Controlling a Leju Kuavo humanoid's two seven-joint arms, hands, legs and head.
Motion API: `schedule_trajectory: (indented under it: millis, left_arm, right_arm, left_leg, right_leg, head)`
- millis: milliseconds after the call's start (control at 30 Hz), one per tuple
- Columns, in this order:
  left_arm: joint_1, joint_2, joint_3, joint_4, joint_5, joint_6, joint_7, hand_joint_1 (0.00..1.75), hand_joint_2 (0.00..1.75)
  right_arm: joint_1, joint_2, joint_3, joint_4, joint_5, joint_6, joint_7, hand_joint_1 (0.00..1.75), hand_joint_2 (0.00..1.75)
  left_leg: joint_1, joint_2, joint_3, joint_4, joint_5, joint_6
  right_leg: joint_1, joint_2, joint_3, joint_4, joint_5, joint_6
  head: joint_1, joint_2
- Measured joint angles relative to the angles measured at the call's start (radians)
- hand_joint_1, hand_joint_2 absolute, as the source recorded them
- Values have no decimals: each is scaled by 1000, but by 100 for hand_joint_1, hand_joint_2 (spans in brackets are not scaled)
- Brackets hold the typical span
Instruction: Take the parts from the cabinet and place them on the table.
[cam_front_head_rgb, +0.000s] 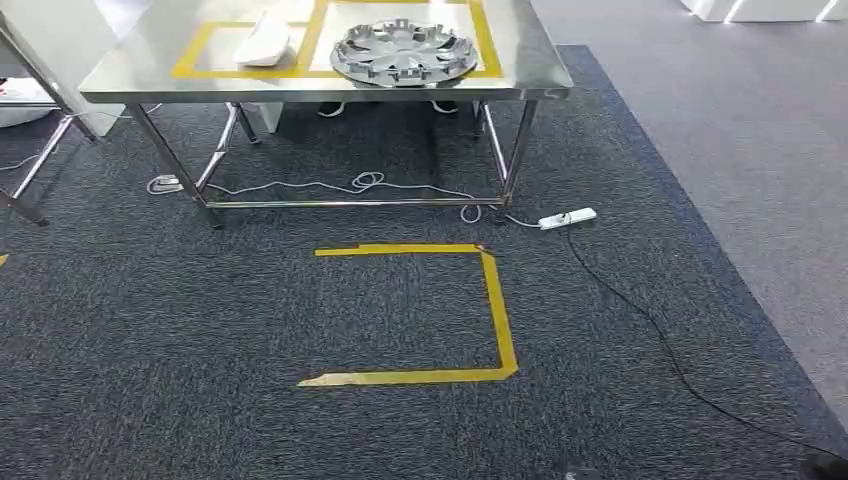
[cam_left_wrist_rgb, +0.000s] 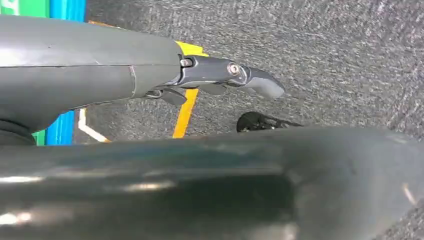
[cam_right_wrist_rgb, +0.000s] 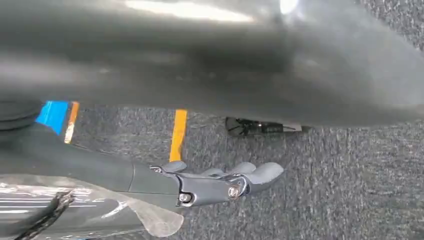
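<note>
A silver wheel cover lies on the steel table inside a yellow-taped rectangle. Left of it, in a second taped rectangle, lies a white curved part. In the left wrist view my left hand hangs over the dark carpet with its fingers stretched out and nothing in them. In the right wrist view my right hand hangs the same way, fingers straight and empty. The cabinet is out of sight.
A yellow tape marking outlines a square on the carpet in front of the table. A white power strip and its black cable lie on the floor at the right. Loose white cords run under the table between its legs.
</note>
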Motion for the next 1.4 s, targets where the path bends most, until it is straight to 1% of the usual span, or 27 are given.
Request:
schedule_trajectory:
  millis: [33,133,200,667,800,833,867,900,933,967,1000,1033,1067,1100,1133,1167,1200,1233,1267,1300,1333,1367,1400]
  left_arm:
    - [0,0,0,0,0,0,0,0,0]
    - [0,0,0,1,0,-1,0,0,0]
    - [0,1,0,2,0,-1,0,0,0]
    - [0,1,1,7,9,-1,1,0,0]
    - [0,1,2,10,10,8,2,0,0]
    - [0,3,2,10,10,11,2,0,0]
    - [0,3,2,10,10,12,3,0,0]
    - [-1,2,2,10,10,13,3,0,0]
    - [-1,1,2,10,10,13,4,0,0]
    - [-2,1,2,10,10,13,4,0,0]
    - [-2,1,2,10,10,13,4,0,0]
    - [0,0,2,11,10,13,4,0,0]
    - [2,0,2,12,10,12,4,0,0]
    - [4,0,2,14,11,11,4,0,0]
    - [5,0,2,16,13,12,4,0,0]
    - [5,-1,2,17,16,12,4,0,0]
    - [4,-2,2,17,20,13,4,0,0]
    - [3,-2,3,17,21,14,4,0,0]
    - [1,1,3,17,23,16,4,0,0]
    - [1,0,3,18,24,16,5,0,0]
    - [0,-1,4,18,29,16,6,0,0]
    - [1,0,6,19,31,17,8,0,0]
    - [2,1,12,22,33,17,9,0,0]
  right_arm:
    - [0,0,0,0,0,0,0,0,0]
    - [1,0,0,0,0,1,0,0,0]
    - [1,0,0,0,2,1,0,0,0]
    - [1,0,0,0,6,-7,-2,0,0]
    - [2,0,0,0,20,-11,-1,0,0]
    - [1,0,0,0,24,-12,0,0,0]
    - [1,0,0,0,26,-15,0,0,0]
    - [0,0,1,0,29,-19,0,0,0]
    - [0,0,2,0,34,-25,0,0,0]
    - [-1,0,2,0,35,-26,0,0,0]
    - [-2,0,2,0,37,-28,0,0,0]
    - [-1,0,2,0,37,-29,0,0,0]
    - [0,0,3,0,37,-30,0,0,0]
    - [2,0,3,0,37,-32,0,0,0]
    - [3,0,3,0,37,-35,0,0,0]
    - [4,0,3,0,38,-36,0,0,0]
    - [4,0,3,0,39,-38,0,0,0]
    - [4,0,3,1,39,-40,0,0,0]
    - [2,3,3,7,39,-40,0,0,0]
    - [1,3,3,8,39,-43,-2,0,0]
    - [3,3,3,8,39,-44,-1,0,0]
    - [4,1,3,8,39,-46,-2,0,0]
    - [4,1,3,8,39,-48,-2,0,0]
  left_leg:
    - [-1,0,0,0,1,2]
    - [-3,0,-1,0,4,7]
    - [-3,0,-1,0,5,8]
    - [-1,0,-1,0,8,6]
    - [-1,0,-1,0,8,6]
    - [-6,-1,-4,5,5,16]
    - [-7,-2,-4,-1,8,21]
    - [2,-4,5,-23,20,28]
    - [6,-6,10,-37,29,29]
    - [9,-8,7,-41,35,35]
    - [10,-12,2,-41,36,33]
    - [10,-15,-2,-40,37,32]
    - [11,-19,-4,-40,39,29]
    - [13,-26,-6,-39,40,26]
    - [17,-35,-6,-38,41,21]
    - [21,-46,-7,-34,40,14]
    - [27,-58,-8,-27,39,5]
    - [28,-67,-14,-16,35,-5]
    - [24,-77,-22,-4,31,-17]
    - [24,-84,-26,-2,34,-23]
    - [26,-90,-27,-8,39,-32]
    - [29,-98,-30,-10,43,-38]
    - [33,-107,-34,-9,46,-43]
  right_leg:
    - [-1,0,0,-1,2,4]
    - [-4,0,-2,-1,6,10]
    - [-4,0,-2,-1,7,12]
    - [-3,-1,-4,2,8,13]
    - [-2,-1,-4,2,8,13]
    - [-6,-4,-3,-5,13,22]
    - [-5,-6,-1,-9,15,24]
    - [-1,-8,13,-10,13,26]
    - [-3,-1,-1,5,-3,29]
    - [-5,4,-28,56,-42,32]
    - [-8,6,-68,139,-86,38]
    - [-12,7,-110,225,-121,42]
    - [-16,6,-145,292,-141,46]
    - [-19,7,-161,316,-134,51]
    - [-24,7,-149,286,-100,55]
    - [-30,8,-114,210,-50,60]
    - [-38,20,-66,109,2,68]
    - [-48,54,-29,30,28,76]
    - [-40,94,-26,22,6,73]
    - [-45,71,-31,25,12,50]
    - [-40,66,-33,30,11,42]
    - [-36,57,-33,32,11,33]
    - [-36,47,-26,32,15,24]
  head:
    - [-1,0]
    - [-1,0]
    - [-1,0]
    - [-1,0]
    - [-1,0]
    - [-2,0]
    - [-3,0]
    - [-2,0]
    - [1,0]
    - [3,0]
    - [5,0]
    - [5,0]
    - [3,0]
    - [4,0]
    - [3,0]
    - [3,0]
    - [3,0]
    - [5,0]
    - [12,0]
    - [7,0]
    - [5,0]
    - [6,0]
    - [5,0]
